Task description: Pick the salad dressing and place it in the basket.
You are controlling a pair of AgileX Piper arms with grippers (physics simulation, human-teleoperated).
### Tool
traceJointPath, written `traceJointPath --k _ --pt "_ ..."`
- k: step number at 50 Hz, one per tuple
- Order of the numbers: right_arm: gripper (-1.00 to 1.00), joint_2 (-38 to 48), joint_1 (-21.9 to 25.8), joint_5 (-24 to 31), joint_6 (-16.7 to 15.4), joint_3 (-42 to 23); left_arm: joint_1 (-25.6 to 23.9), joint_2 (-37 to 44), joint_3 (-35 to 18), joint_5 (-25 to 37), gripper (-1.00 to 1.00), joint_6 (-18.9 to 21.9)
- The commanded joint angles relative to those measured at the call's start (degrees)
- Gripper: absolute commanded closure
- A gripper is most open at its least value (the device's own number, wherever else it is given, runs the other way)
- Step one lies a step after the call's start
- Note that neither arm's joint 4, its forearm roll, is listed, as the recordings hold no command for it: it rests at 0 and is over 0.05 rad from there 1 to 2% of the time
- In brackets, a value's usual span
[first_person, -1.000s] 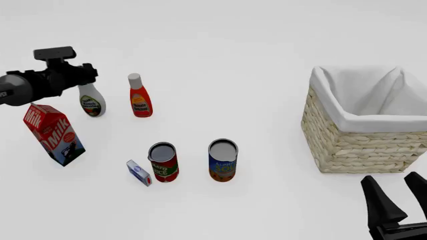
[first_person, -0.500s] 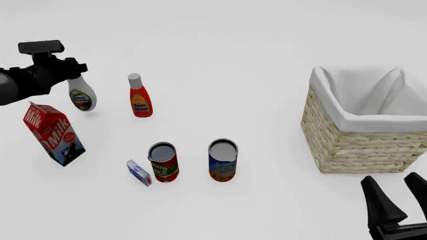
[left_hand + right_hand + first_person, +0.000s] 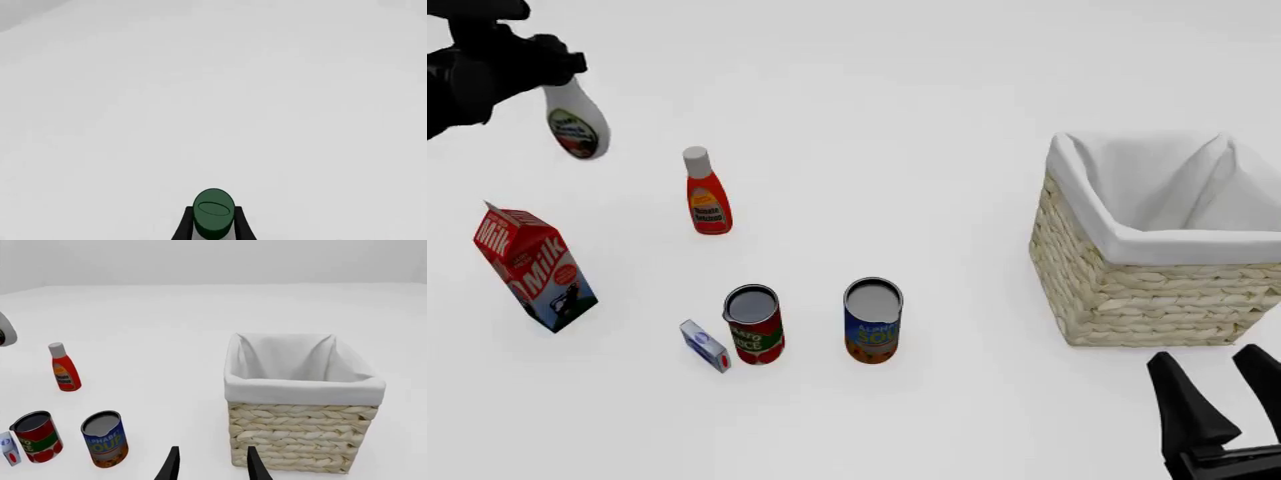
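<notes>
The salad dressing (image 3: 574, 124), a white bottle with an oval label, hangs in the air at the far left, well above the table. My left gripper (image 3: 545, 62) is shut on its neck; the left wrist view shows the dark green cap (image 3: 213, 214) between the two fingers (image 3: 183, 227). The basket (image 3: 1154, 280), woven wicker with white lining, stands at the right and shows whole in the right wrist view (image 3: 300, 437). My right gripper (image 3: 1221, 400) stands open low at the front right, just in front of the basket, holding nothing.
A red bottle with white cap (image 3: 706, 192) stands near the middle left. A tilted milk carton (image 3: 534, 265) is at the left. A red can (image 3: 754, 324), a blue soup can (image 3: 873, 320) and a small blue-white box (image 3: 705, 346) stand in front.
My left gripper has lifted the salad dressing off the table, up and to the left. The right arm has not moved.
</notes>
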Motion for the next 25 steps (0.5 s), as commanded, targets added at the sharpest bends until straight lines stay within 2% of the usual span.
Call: traceJointPath --k 1,9,11,25 --pt "-1.0 0.86 0.31 -0.91 0.11 0.0 -4.36 -6.89 -0.73 3.25 1.0 2.8" --pt "-1.0 1.48 0.57 -1.61 0.16 0.0 -10.94 -12.74 2.63 3.98 1.0 4.95" --pt "-1.0 1.44 0.59 -1.6 0.13 0.0 -11.5 -13.29 2.91 3.94 1.0 5.03" --pt "-1.0 1.13 0.55 -1.39 0.29 -0.04 -24.35 -17.65 7.56 3.94 1.0 5.99"
